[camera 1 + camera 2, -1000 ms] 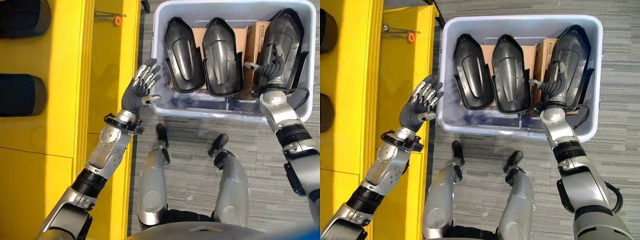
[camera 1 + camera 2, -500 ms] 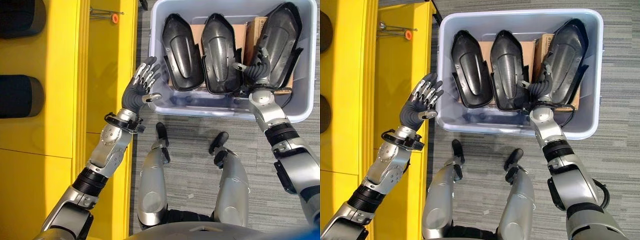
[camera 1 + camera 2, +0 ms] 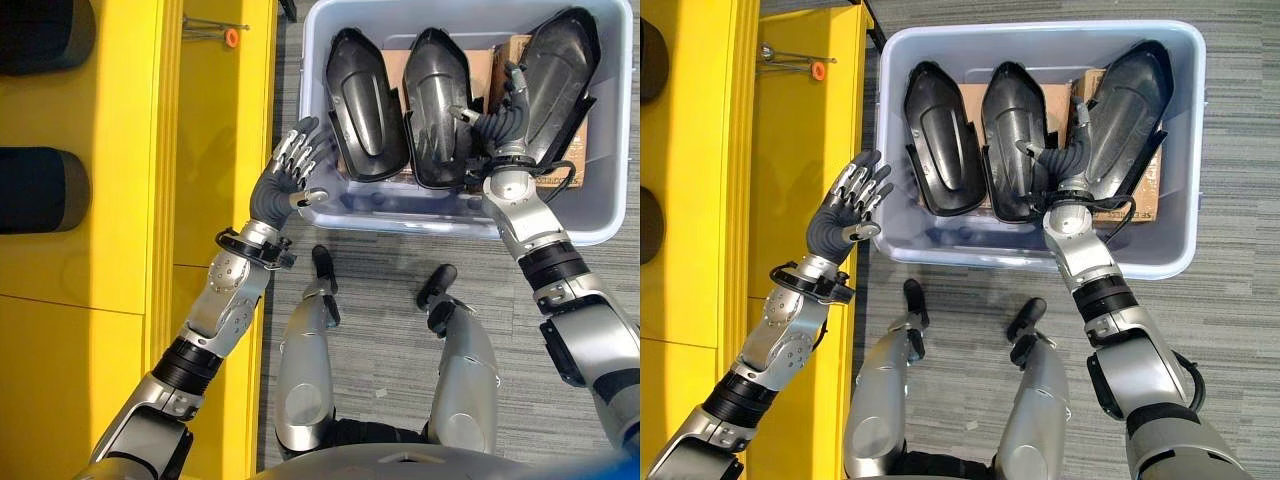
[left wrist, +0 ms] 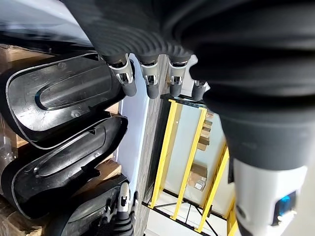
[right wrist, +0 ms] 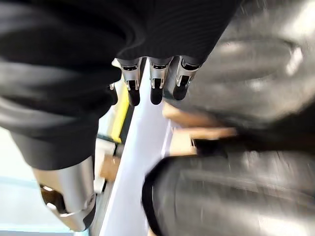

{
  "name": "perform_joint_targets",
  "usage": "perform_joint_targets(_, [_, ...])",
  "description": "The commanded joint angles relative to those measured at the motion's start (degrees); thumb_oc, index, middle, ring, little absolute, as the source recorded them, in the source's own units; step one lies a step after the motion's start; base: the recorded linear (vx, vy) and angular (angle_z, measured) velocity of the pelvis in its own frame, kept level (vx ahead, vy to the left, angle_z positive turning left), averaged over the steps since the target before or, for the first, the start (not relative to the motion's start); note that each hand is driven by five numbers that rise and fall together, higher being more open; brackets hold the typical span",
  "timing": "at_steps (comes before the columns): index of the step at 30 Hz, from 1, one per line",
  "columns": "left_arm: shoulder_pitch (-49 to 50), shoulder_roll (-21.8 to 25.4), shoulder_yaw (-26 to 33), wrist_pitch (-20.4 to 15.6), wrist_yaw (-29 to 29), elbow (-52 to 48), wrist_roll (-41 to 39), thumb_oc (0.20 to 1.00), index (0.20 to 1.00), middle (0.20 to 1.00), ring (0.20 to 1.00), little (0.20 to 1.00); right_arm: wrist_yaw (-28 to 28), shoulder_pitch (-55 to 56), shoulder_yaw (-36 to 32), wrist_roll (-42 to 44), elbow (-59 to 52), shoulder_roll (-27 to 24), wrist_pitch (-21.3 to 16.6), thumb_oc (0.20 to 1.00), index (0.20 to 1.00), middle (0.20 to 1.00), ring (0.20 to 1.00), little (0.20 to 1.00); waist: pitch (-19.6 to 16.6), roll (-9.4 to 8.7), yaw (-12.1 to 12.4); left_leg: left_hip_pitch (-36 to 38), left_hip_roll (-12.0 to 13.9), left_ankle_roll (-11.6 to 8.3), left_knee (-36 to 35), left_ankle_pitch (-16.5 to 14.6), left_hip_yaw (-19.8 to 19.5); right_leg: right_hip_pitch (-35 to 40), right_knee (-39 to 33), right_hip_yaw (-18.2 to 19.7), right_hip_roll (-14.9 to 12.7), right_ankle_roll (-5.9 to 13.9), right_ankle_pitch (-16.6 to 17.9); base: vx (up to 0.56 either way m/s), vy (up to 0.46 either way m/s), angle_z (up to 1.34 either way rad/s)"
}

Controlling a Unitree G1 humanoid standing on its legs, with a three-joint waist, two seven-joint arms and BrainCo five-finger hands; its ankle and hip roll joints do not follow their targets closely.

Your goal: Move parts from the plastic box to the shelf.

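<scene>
A yellow shelf [image 3: 120, 250] of smooth painted metal takes the whole left side of the head views, running top to bottom, with two dark rounded items [image 3: 40, 190] lying on it at the left edge, one at the upper left corner and one below it. At the top centre and right sits one pale grey plastic box [image 3: 320, 205], rectangular with rounded corners and a thick rim, on grey ribbed carpet [image 3: 380, 300]. Inside the box are three black parts [image 3: 365, 105], glossy moulded shells of long teardrop shape, ranged side by side over brown cardboard [image 3: 395, 70]; the third, at the upper right, is tilted and lies clear of the box's right side. Near the top of the shelf lie thin metal rods with a small orange cap [image 3: 232, 38].

The right hand [image 3: 500, 115] reaches up from the lower right into the box, its fingers spread loosely against the lower edge of the tilted part, between it and the middle one, not curled round it. The left hand [image 3: 285, 180] stands raised just outside the box's left wall, palm toward the box, fingers straight and fanned, holding nothing.
</scene>
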Motion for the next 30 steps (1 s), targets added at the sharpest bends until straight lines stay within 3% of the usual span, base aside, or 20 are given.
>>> perform_joint_targets(1, [0.22, -0.02, -2.51, -2.43, 1.0, -5.76, 1.35, 1.0, 1.0, 1.0, 1.0, 1.0, -9.08, -2.93, -1.8, -8.7, -2.57, -1.52, -5.49, 1.0, 1.0, 1.0, 1.0, 1.0, -2.13, 0.86, 0.72, -1.31, -0.53, -1.52, 0.28, -2.06, -1.43, -0.25, 0.21, 1.12, 2.43, 4.29, -1.27, -0.01, 0.053, -0.06])
perform_joint_targets(2, [0.32, -0.15, -3.03, -3.02, 1.52, -5.99, 1.41, 1.0, 1.0, 1.0, 1.0, 1.0, -12.07, -2.38, -2.57, -13.59, -4.71, -1.35, -8.36, 1.0, 1.0, 1.0, 1.0, 1.0, -2.13, 1.09, 0.42, -1.13, -0.43, -1.48, 0.14, -2.07, -1.15, -0.16, 0.05, 1.29, 2.49, 4.38, -1.28, -0.01, 0.062, -0.1])
perform_joint_targets(6, [0.57, -0.59, -4.11, -4.16, 3.44, -6.87, 2.53, 1.0, 1.0, 1.0, 1.0, 1.0, -19.38, -0.04, -4.88, -20.62, -11.66, -0.54, -9.3, 1.0, 1.0, 1.0, 1.0, 1.0, -2.13, 1.38, -0.56, 0.04, -0.4, -1.46, -0.51, -2.13, -0.22, 0.63, -0.87, 1.89, 2.65, 4.68, -1.08, 0.01, 0.043, -0.12])
perform_joint_targets(12, [1.24, -0.8, -4.87, -6.3, 3.93, -7.52, 3.11, 1.0, 1.0, 1.0, 1.0, 1.0, -24.14, 4.53, -8.36, -16.39, -14.31, -0.06, -9.48, 1.0, 1.0, 1.0, 1.0, 1.0, -2.13, 1.27, -2.24, 1.82, -0.35, -1.7, -1.65, -2.28, 0.96, 1.9, -2.88, 3.06, 3.2, 5.02, -0.65, 0.01, 0.03, -0.12])
perform_joint_targets(16, [1.1, -0.2, -4.93, -6.74, 3.04, -6.9, 2.32, 1.0, 1.0, 1.0, 1.0, 1.0, -20.43, 5.2, -9.43, -4.49, -8.43, -0.49, -5.24, 1.0, 1.0, 1.0, 1.0, 1.0, -2.13, 1.24, -2.76, 2.56, -0.47, -1.75, -2.28, -2.36, 2.02, 2.57, -4.69, 3.39, 3.63, 5.09, -0.09, 0.01, -0.003, -0.16])
perform_joint_targets(22, [-0.56, 0.7, -4.46, -5.45, 2.46, -5.56, 1.02, 1.0, 1.0, 1.0, 1.0, 1.0, -16.31, 1.87, -10.41, 9.15, 0.97, -1.69, -5.89, 1.0, 1.0, 1.0, 1.0, 1.0, -2.13, 1.14, -2.28, 1.36, -0.5, -1.98, -1.76, -2.17, 1.75, 1.79, -4.58, 3.27, 3.52, 5.07, 0.21, 0.01, -0.015, -0.05])
perform_joint_targets(25, [-1.04, 0.85, -4.03, -4.11, 2.12, -5.78, 0.09, 1.0, 1.0, 1.0, 1.0, 1.0, -13.26, 0.21, -10.73, 14.82, 5.32, -2.19, -3.78, 1.0, 1.0, 1.0, 1.0, 1.0, -2.13, 1.26, -1.77, 0.24, -0.79, -2.13, -1.53, -2.07, 1.15, 1.14, -4.75, 3.11, 3.57, 4.93, 0.33, 0.0, 0.0, 0.0])
perform_joint_targets(30, [-1.51, 0.75, -4.09, -2.32, 0.95, -5.5, -2.26, 1.0, 1.0, 1.0, 1.0, 1.0, -14.1, -2.4, -9.16, 11.97, 9.8, -3.46, -3.57, 1.0, 1.0, 1.0, 1.0, 1.0, -2.13, 1.47, -1.1, -1.18, -1.12, -2.08, -1.21, -1.88, 0.54, -0.16, -4.15, 2.84, 3.41, 4.78, 0.58, 0.0, -0.009, 0.02])
